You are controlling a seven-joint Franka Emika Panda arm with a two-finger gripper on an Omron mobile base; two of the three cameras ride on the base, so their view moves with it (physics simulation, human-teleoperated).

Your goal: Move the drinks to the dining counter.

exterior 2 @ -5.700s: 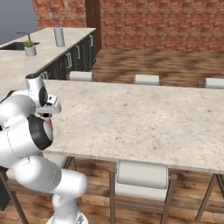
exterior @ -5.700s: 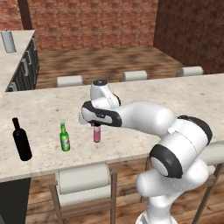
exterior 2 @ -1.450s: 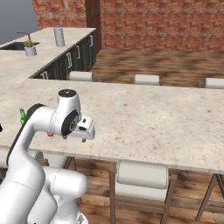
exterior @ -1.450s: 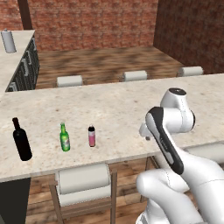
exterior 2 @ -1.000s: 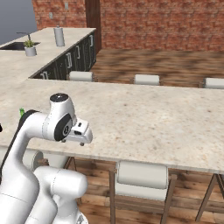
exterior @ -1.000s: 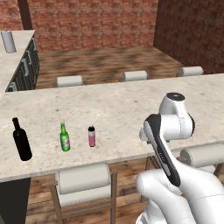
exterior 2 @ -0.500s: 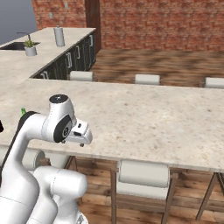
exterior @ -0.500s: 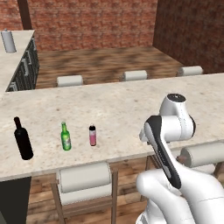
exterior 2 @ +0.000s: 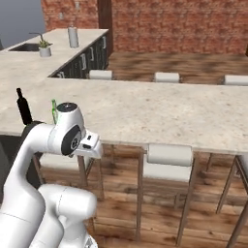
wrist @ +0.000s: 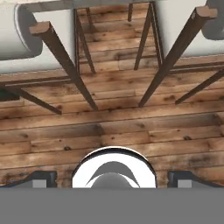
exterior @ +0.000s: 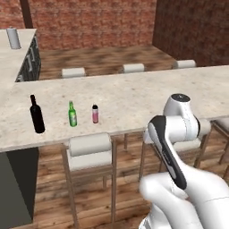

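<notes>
Bottles line the left of our bench (exterior: 134,96): black wine bottle (exterior: 36,114), green glass bottle (exterior: 72,114), then pink bottle (exterior: 95,114), each apart. Our fingers (wrist: 39,178) spread wide, holding nothing, at the frame's bottom over plank floor (wrist: 113,124) and stool legs (wrist: 65,65).
</notes>
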